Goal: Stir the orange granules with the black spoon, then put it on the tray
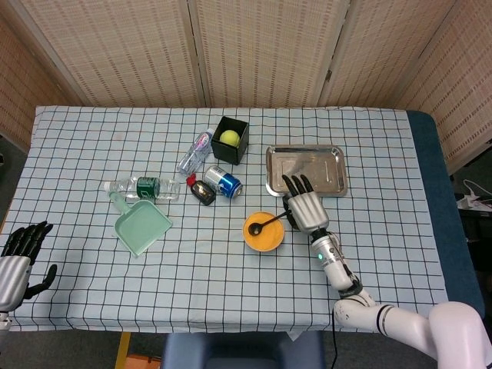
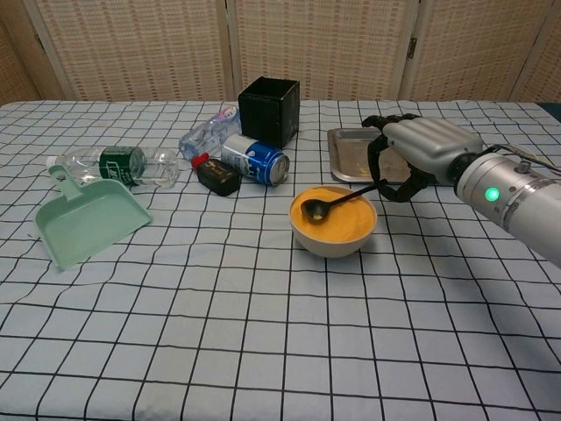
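**Spoon bowl in the granules, right hand on its handle**

Only the head view shows the left hand [image 1: 19, 257], fingers spread, holding nothing, and a yellow ball [image 1: 229, 137] inside the black box [image 1: 231, 139]. The right hand [image 2: 412, 156] pinches the black spoon [image 2: 337, 201], whose bowl sits in the orange granules [image 2: 337, 221] filling the bowl [image 2: 334, 241]. The tray [image 1: 305, 171] lies just behind.

Lab setup, woven screens [image 1: 254, 46], checked tablecloth [image 1: 231, 269]
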Robot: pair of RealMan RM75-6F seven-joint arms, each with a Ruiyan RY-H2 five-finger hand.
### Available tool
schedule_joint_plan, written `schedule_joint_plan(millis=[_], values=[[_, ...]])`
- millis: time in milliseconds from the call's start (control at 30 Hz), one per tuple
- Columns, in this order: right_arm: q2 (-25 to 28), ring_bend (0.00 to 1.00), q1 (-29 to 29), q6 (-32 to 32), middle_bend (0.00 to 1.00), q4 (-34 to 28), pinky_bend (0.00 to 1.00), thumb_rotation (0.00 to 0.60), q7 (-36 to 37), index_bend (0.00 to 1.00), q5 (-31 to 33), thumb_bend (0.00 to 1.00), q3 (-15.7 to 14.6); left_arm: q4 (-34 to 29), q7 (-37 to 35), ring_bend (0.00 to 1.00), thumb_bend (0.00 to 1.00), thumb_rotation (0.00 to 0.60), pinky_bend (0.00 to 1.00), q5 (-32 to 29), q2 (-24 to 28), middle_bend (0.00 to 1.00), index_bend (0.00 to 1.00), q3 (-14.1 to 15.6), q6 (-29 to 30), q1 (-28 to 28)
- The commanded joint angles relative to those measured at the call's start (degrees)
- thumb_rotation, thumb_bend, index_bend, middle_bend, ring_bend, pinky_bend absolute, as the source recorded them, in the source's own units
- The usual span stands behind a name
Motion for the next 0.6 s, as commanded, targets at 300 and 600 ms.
schedule_joint_plan(millis=[300, 600], values=[[-0.32, 0.0, -0.56, 2.82, 0.03, 0.62, 0.0, 0.6, 0.41, 0.63, -2.46, 0.32, -0.88, 0.17, -0.2, 0.0, 0.45, 0.6, 0.05, -0.01, -0.01, 0.01, 0.0, -0.02, 0.1, 0.03], [-0.23, 0.0, -1.09, 5.61, 0.08, 1.88, 0.0, 0.6, 1.69, 0.7, -5.75, 0.32, -1.81, -0.06, 0.04, 0.0, 0.45, 0.6, 0.05, 0.13, 0.04, 0.01, 0.0, 0.03, 0.31, 0.11]])
